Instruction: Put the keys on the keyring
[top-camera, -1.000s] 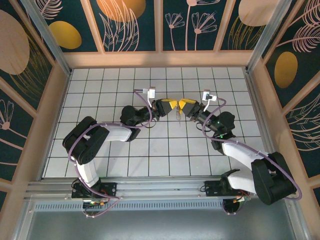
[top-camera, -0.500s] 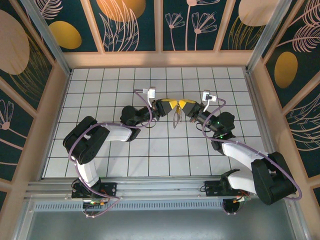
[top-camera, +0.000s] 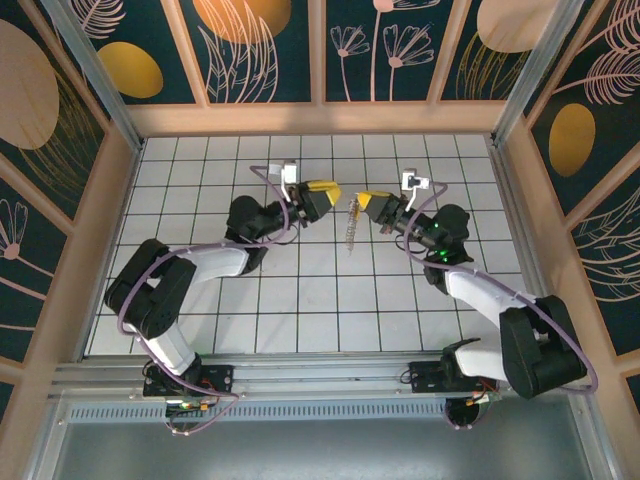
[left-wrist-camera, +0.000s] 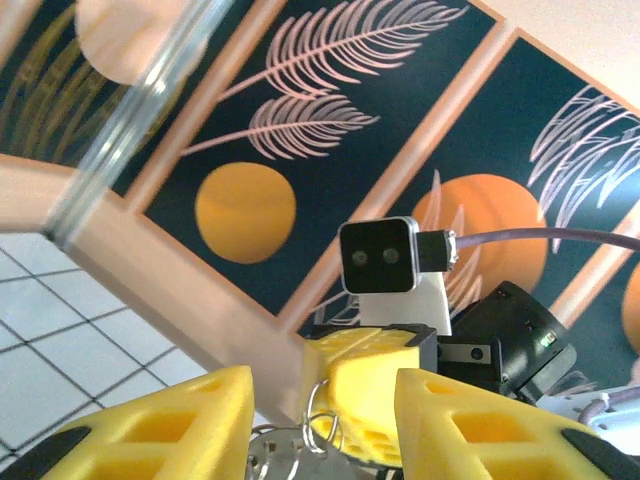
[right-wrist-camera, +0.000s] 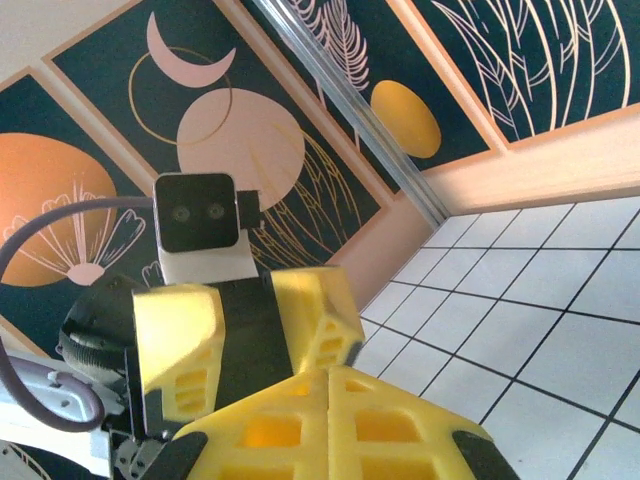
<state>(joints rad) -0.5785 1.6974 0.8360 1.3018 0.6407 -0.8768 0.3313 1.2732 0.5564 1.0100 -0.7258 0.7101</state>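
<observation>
Several light, slippery keys (top-camera: 350, 226) dangle off the stiff keyring (left-wrist-camera: 318, 410) my right gripper (top-camera: 368, 199) pinches; my left gripper (top-camera: 328, 188), parted, should take their heads.

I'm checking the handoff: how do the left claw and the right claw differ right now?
The left claw is open, its fingers spread apart; the right claw is shut. The left claw holds nothing, while the right claw pinches the keyring, with keys dangling below it. Both have yellow fingers and face each other above the tiled table.
</observation>
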